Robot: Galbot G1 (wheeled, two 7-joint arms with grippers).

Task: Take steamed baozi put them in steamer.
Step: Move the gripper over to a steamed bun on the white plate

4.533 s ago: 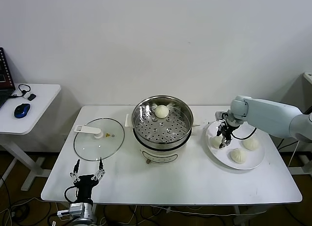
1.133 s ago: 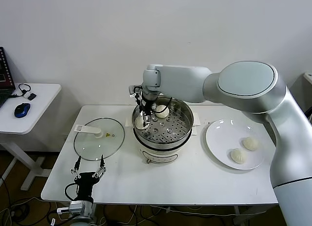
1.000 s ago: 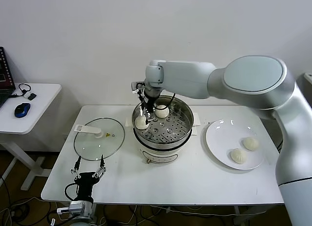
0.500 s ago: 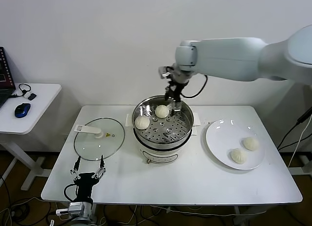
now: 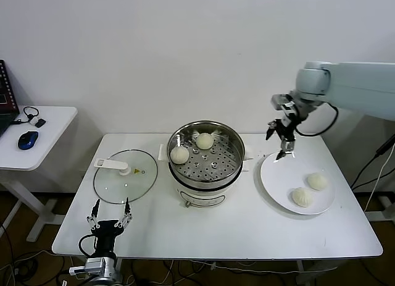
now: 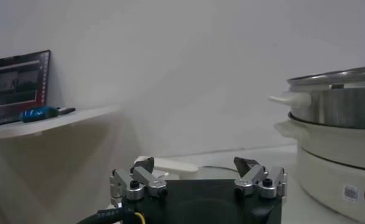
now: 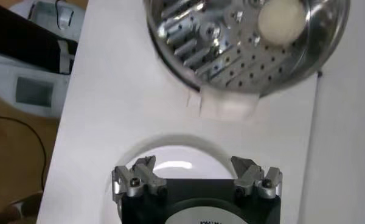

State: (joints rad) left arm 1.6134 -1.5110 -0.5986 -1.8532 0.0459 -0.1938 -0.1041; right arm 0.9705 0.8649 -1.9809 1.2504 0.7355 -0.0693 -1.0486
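Shiny perforated stainless-steel steamer [image 5: 207, 151] holding two smooth cream-white domed baozi [image 5: 179, 154]; right gripper [image 5: 282, 139], empty, fingers spread wide, above flat white plate [image 5: 278, 175].

right claw [image 5: 278, 140]: raised, pointing down, fingers apart, empty | left claw [image 5: 110, 207]: parked low, fingers apart

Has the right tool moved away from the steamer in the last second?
Yes. The right tool has swung from over the steamer rightward to above the plate's near edge.
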